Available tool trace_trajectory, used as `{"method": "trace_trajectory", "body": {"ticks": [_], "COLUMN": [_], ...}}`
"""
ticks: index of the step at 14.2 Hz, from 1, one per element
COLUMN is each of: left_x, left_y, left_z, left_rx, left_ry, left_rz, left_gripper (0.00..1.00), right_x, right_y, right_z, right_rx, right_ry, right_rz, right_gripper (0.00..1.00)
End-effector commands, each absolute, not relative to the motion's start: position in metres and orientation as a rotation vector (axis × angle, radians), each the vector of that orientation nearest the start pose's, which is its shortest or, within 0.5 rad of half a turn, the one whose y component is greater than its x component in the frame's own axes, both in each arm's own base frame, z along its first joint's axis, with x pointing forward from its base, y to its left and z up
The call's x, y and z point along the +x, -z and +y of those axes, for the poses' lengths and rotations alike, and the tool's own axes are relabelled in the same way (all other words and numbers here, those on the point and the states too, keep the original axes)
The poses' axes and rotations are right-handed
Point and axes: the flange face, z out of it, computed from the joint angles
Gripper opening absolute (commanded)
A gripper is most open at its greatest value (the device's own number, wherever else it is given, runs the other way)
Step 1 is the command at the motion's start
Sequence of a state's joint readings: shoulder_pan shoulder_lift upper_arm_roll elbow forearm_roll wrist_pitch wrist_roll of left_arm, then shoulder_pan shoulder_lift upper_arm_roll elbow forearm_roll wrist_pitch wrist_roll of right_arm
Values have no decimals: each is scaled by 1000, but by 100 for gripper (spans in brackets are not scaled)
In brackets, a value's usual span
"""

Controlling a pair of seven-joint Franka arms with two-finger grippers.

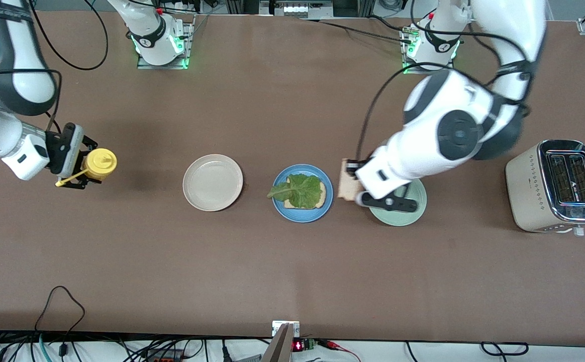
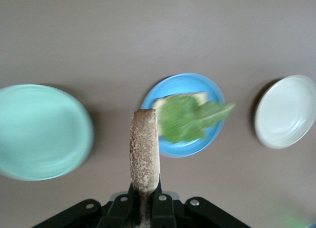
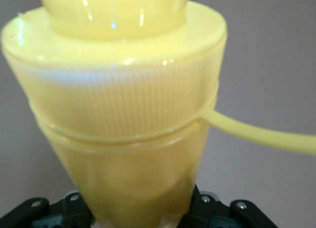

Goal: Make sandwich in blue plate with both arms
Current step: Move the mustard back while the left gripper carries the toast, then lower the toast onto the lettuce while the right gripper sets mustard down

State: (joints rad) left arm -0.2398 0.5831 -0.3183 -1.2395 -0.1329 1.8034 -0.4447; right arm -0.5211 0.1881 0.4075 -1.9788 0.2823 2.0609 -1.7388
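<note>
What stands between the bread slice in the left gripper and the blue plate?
Nothing visible. The left gripper holds the bread slice on edge beside the blue plate, with only bare table between; the plate's lettuce lies uncovered.

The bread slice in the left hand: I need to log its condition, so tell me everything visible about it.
The bread slice is tan-brown, speckled and squarish, with a darker crust edge. It stands on edge, clamped at its lower end in the shut left hand, held in the air between the mint-green plate and the blue plate. Nothing else touches it.
</note>
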Motion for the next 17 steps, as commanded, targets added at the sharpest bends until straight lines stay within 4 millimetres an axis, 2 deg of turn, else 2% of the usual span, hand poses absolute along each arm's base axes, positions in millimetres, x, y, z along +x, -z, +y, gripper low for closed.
{"method": "trace_trajectory", "body": {"ticks": [1, 4, 5, 7, 10, 14, 17], "left_x": [625, 616, 614, 609, 591, 581, 584], "left_y": [-418, -387, -381, -378, -362, -351, -342], "left_z": [-387, -401, -401, -403, -414, -418, -404], "left_rx": [-3455, -3517, -3543, -3597, -3634, -3641, -3660], "left_ry": [-187, -137, -153, -190, -133, -129, -115], "left_rz": [-154, -357, -405, -512, -567, -533, -404], "left_gripper": [1, 1, 1, 1, 1, 1, 1], "right_x": [568, 552, 549, 543, 539, 550, 554], "right_y": [-360, -320, -311, -291, -255, -212, -180], "right_z": [-96, -145, -160, -177, -190, -201, -205], "right_rx": [-1964, -1822, -1795, -1708, -1624, -1552, -1526], "right_ry": [406, 497, 521, 554, 597, 656, 686], "right_rz": [-1915, -1848, -1840, -1832, -1790, -1737, -1696], "right_gripper": [0, 0, 0, 0, 0, 0, 0]}}
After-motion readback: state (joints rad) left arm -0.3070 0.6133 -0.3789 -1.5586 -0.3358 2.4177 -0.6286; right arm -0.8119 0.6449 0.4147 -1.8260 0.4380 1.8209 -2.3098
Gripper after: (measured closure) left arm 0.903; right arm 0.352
